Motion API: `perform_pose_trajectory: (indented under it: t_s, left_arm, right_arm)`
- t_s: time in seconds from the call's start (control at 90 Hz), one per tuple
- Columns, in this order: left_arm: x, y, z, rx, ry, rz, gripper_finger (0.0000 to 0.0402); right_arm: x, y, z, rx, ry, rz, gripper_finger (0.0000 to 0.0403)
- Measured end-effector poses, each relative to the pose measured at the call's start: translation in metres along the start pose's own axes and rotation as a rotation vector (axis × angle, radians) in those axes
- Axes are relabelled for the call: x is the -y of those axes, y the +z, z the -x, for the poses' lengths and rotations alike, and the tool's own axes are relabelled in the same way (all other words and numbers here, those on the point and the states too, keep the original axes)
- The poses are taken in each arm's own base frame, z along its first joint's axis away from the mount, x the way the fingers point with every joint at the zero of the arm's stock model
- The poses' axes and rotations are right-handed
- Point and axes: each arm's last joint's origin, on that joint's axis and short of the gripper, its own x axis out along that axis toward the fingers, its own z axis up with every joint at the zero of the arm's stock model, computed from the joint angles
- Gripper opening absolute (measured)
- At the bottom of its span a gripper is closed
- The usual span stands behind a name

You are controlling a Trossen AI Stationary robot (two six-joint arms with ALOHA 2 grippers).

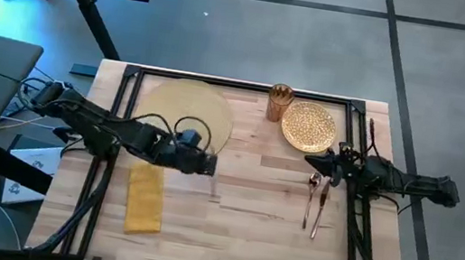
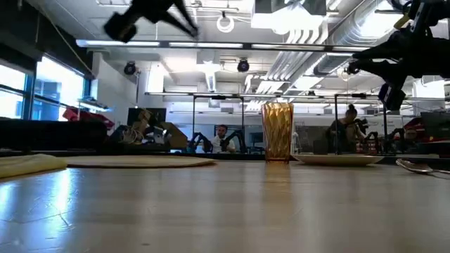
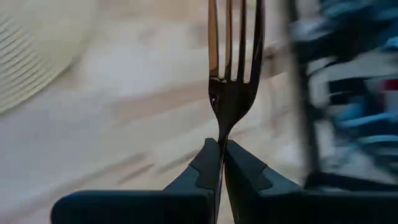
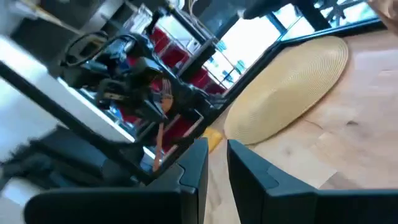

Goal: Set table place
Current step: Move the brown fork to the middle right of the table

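Observation:
The round tan woven place (image 1: 190, 106) lies flat at the far left of the wooden table (image 1: 245, 232); the low view shows the place (image 2: 140, 161) as a thin disc. My left gripper (image 1: 209, 165) hovers just off its near right rim, shut on a dark shiny fork (image 3: 233, 68). My right gripper (image 1: 312, 159) stands open and holds nothing near the gold plate (image 1: 310, 125); its fingers (image 4: 199, 163) point across the table toward the place (image 4: 292, 87). My left gripper pinches the fork between its two fingers at the top of the handle, just below the neck (image 3: 219, 138). The fingers lie along the fork, and the tines (image 3: 235, 37) stick out ahead of them. The fork is lifted clear of the table.
A gold faceted cup (image 1: 279, 102) stands at the far edge beside the plate. A spoon (image 1: 310, 200) and a knife (image 1: 319, 213) lie near the right side. A mustard-yellow napkin (image 1: 145, 198) lies near left. Bare wood (image 1: 235, 240) spans the near middle.

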Motion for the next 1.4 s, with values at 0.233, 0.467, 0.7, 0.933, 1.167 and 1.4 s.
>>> perform_pose_trajectory:
  t_s: [0.233, 0.467, 0.7, 0.933, 1.167, 1.4]
  left_arm:
    - [0.030, 0.024, -0.001, 0.096, -0.108, -0.107, 0.0000]
    - [0.052, 0.036, -0.004, 0.159, -0.164, -0.168, 0.0000]
    - [0.061, 0.045, -0.009, 0.211, -0.161, -0.138, 0.0001]
    - [0.059, 0.056, -0.011, 0.245, -0.138, -0.135, 0.0001]
    - [0.058, 0.059, -0.012, 0.256, -0.128, -0.141, 0.0000]
    - [0.057, 0.060, -0.012, 0.279, -0.117, -0.142, 0.0000]
  right_arm:
    - [-0.008, 0.007, 0.000, 0.067, 0.092, -0.421, 0.0044]
    - [-0.029, 0.024, -0.003, 0.122, 0.151, -0.354, 0.0044]
    - [-0.083, 0.054, -0.041, -0.079, -0.105, 0.021, 0.0071]
    - [-0.121, 0.057, -0.118, -0.323, -0.295, 0.293, 0.0152]
    - [-0.142, 0.056, -0.179, -0.439, -0.377, 0.402, 0.0194]
    - [-0.154, 0.053, -0.210, -0.435, -0.521, 0.536, 0.0189]
